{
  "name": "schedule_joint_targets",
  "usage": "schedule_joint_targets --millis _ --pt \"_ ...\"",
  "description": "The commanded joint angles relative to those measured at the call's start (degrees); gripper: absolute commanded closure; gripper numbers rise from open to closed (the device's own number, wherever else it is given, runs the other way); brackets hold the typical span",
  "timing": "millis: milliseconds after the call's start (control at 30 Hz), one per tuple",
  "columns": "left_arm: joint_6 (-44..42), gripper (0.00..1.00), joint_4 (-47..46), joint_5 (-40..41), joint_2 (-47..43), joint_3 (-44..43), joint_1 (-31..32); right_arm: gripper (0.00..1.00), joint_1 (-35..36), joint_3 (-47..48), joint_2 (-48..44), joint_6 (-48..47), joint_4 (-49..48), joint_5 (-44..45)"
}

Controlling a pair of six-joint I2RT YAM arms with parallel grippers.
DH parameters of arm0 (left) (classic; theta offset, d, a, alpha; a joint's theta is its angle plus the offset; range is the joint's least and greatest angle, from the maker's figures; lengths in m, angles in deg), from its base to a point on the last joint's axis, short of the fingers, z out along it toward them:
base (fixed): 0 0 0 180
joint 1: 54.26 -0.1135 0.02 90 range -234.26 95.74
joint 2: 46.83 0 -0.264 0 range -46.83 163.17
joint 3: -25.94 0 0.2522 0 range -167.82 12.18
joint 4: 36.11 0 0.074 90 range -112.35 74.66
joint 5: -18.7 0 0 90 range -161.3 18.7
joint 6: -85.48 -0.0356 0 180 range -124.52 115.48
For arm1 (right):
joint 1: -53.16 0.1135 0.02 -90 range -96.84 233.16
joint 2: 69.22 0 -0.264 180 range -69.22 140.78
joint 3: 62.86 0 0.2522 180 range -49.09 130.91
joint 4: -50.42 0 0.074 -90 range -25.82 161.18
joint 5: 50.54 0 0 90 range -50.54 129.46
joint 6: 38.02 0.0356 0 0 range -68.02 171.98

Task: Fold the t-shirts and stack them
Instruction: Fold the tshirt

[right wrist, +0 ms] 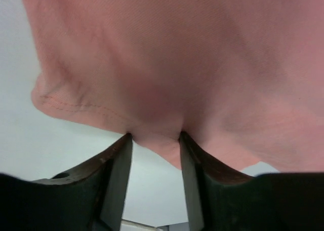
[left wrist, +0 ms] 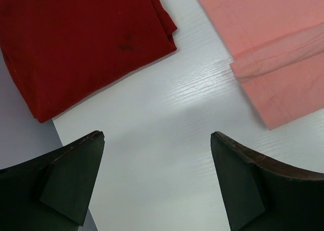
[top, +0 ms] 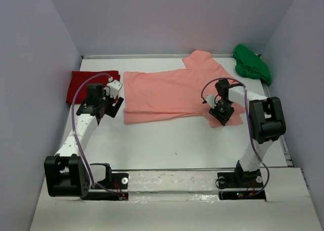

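From above, the salmon-pink shirt [top: 172, 92] is lying spread across the table [top: 167, 145], its long axis running left to right, hem toward my left gripper [top: 116, 105]. The deep red shirt [top: 91, 84] is sitting folded far left and the bright green shirt [top: 251, 64] bunched far right (neither touched). At my left wrist, my jaws are standing wide open and empty, with the pink hem corner ahead-right, near. At my right wrist, my right gripper [right wrist: 154, 136] is closing on the pink shirt's near-right edge; being on the cloth, it looks placed to carry that edge leftward.
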Motion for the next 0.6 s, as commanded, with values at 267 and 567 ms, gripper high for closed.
schedule_joint_targets --millis 267,567 --pt "-0.2 0.01 -0.4 -0.9 1.3 -0.8 -0.4 1.00 -0.2 0.7 1.1 -1.0 -0.7 1.7" --pt "-0.4 0.01 -0.1 -2.1 0.7 -0.8 -0.4 1.00 -0.2 10.1 -2.9 -0.1 5.9 -1.0"
